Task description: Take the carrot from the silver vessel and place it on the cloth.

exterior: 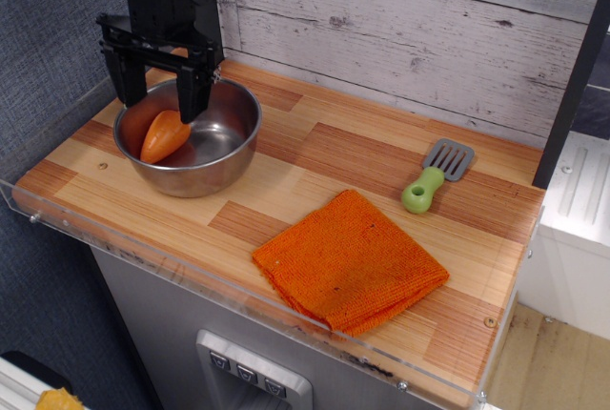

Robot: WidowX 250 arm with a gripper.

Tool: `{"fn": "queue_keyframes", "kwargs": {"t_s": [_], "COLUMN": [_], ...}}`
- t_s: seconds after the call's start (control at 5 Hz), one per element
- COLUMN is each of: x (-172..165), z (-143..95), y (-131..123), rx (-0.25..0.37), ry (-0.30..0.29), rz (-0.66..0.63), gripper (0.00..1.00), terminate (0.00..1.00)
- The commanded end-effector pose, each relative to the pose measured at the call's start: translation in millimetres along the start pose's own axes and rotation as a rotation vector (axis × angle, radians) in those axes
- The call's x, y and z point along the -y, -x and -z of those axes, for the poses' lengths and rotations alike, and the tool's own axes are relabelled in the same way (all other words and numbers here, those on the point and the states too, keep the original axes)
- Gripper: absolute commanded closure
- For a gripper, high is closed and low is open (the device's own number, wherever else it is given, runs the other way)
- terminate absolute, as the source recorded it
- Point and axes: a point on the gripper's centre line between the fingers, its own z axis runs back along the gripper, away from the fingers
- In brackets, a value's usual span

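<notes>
The orange carrot (163, 135) lies in the left part of the silver vessel (227, 157), at the counter's left end. My gripper (157, 95) hangs open just above the vessel's back left part. One finger is over the left rim and the other (190, 95) is over the bowl's middle. The carrot sits just below the gap between them, and I cannot tell whether a finger touches it. The folded orange cloth (350, 259) lies flat near the front edge, right of the vessel.
A spatula with a green handle (434, 176) lies at the back right. A clear rail (191, 276) runs along the counter's front edge. A wooden plank wall (400, 29) stands behind, with a dark post (198, 5) near the gripper.
</notes>
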Motion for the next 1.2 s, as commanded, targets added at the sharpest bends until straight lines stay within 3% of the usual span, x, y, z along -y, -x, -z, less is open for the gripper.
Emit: {"fn": "queue_keyframes", "kwargs": {"t_s": [0.0, 0.4, 0.6, 1.0], "x": [-6, -8, -6, -12], "z": [10, 41, 41, -3], "y": [-12, -17, -15, -5], "rx": [0.018, -0.042, -0.028, 0.048], "ry": [-0.029, -0.053, -0.045, 0.004], "rz": [-0.001, -0.003, -0.009, -0.038], "gripper": [0.00, 0.00, 1.00, 1.00], "terminate": [0.00, 0.00, 0.00, 0.00]}}
